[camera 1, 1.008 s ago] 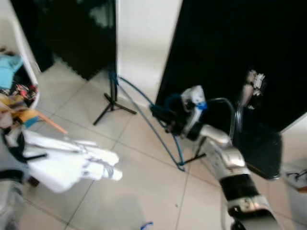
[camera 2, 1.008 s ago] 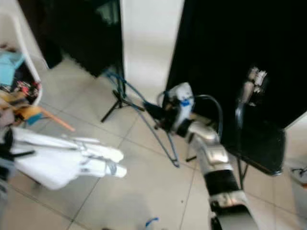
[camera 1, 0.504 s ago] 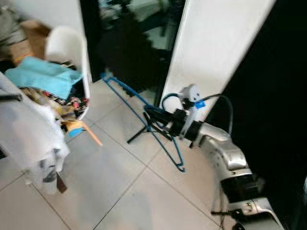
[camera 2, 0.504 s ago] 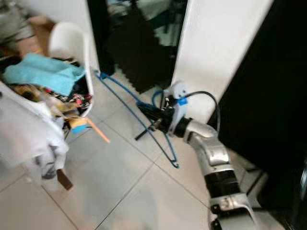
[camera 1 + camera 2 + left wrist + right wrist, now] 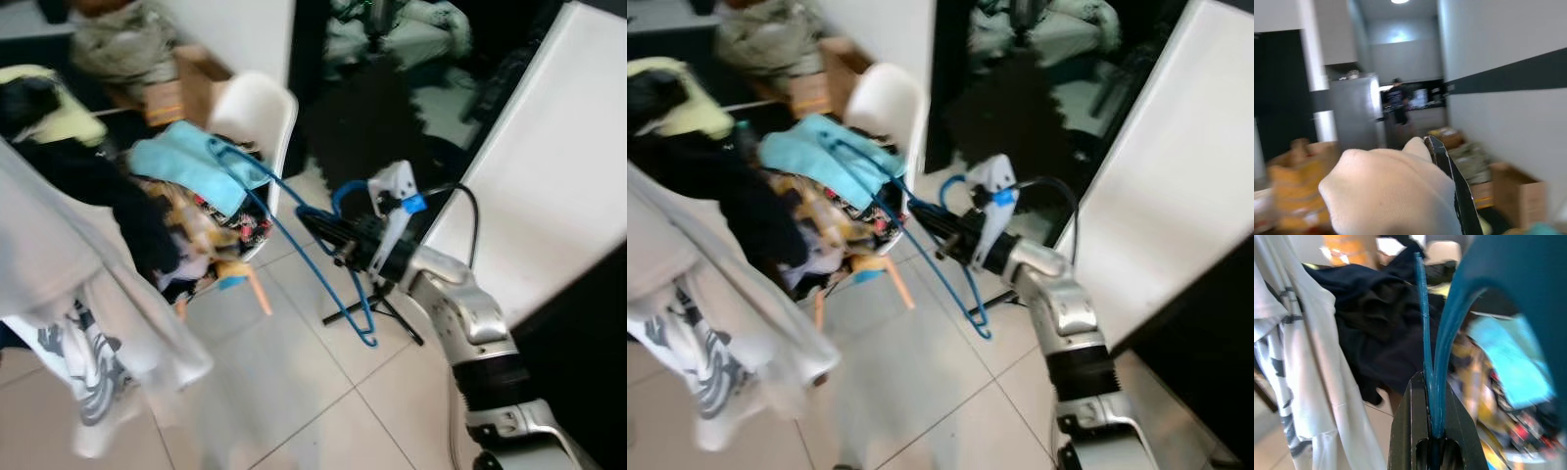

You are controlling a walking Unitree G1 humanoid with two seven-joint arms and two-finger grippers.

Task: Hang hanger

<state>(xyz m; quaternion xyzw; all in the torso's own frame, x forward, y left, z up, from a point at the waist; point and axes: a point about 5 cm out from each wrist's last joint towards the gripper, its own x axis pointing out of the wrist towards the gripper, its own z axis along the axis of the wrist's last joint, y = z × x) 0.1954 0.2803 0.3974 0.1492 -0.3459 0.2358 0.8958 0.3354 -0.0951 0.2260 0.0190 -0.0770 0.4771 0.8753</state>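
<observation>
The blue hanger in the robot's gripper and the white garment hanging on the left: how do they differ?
The blue hanger is a thin bare wire frame; the white garment is broad, soft cloth with dark markings. The blue hanger is clamped in the right gripper and juts out stiffly above the floor; the white garment droops in loose folds close to the camera. Both are off the floor, beside the chair piled with clothes.

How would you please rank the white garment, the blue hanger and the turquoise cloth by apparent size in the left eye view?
1. White garment, largest, though it hangs nearest the camera, which inflates it.
2. Blue hanger, held in the right end effector.
3. Turquoise cloth on the chair, smallest; its area against the thin hanger is unsure.
</observation>
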